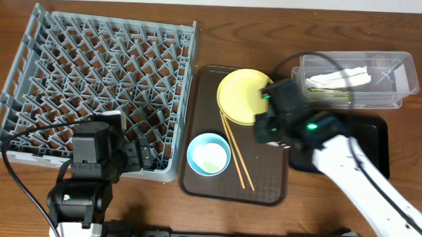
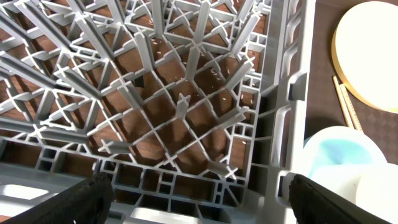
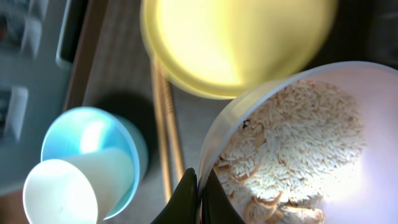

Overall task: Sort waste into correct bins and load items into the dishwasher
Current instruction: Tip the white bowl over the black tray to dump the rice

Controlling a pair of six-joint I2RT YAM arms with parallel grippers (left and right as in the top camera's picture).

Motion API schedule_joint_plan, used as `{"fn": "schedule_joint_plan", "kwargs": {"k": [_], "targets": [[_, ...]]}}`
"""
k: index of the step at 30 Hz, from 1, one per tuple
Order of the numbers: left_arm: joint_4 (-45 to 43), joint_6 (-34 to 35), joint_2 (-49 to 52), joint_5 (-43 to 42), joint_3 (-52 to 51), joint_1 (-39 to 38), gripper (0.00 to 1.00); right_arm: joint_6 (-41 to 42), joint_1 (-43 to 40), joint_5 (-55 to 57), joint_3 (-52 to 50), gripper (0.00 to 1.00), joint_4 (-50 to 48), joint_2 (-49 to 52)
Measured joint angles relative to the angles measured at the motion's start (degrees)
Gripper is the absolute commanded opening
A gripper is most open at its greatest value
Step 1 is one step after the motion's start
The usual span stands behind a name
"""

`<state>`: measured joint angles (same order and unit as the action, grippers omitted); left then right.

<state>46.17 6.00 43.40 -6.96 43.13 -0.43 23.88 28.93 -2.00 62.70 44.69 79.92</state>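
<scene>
My right gripper is shut on the rim of the white bowl, which holds pale rice crumbs, above the brown tray. In the overhead view this gripper hides the bowl. The yellow plate, the chopsticks and the light blue bowl with the cream cup in it lie on the tray. My left gripper is open and empty over the near right corner of the grey dish rack. The clear tub holds the white napkin.
The brown serving tray lies between the rack and the bins. The black tray sits in front of the clear tub, partly under my right arm. A few pale crumbs lie on the table under the rack.
</scene>
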Motion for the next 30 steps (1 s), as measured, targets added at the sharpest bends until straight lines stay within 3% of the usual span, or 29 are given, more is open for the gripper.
{"fn": "schedule_joint_plan", "kwargs": {"k": [9, 20, 30], "targets": [[0.02, 0.00, 0.00, 0.00, 0.00, 0.00, 0.94, -0.57, -16.85, -9.22, -1.40, 0.01, 1.62, -1.99], [0.00, 0.00, 0.00, 0.00, 0.00, 0.00, 0.93, -6.54, -36.20, -36.28, -15.52, 0.01, -10.03, -1.97], [0.00, 0.00, 0.00, 0.00, 0.00, 0.00, 0.93, -7.15, -50.40, -59.21, -23.50, 0.01, -19.43, 1.40]]}}
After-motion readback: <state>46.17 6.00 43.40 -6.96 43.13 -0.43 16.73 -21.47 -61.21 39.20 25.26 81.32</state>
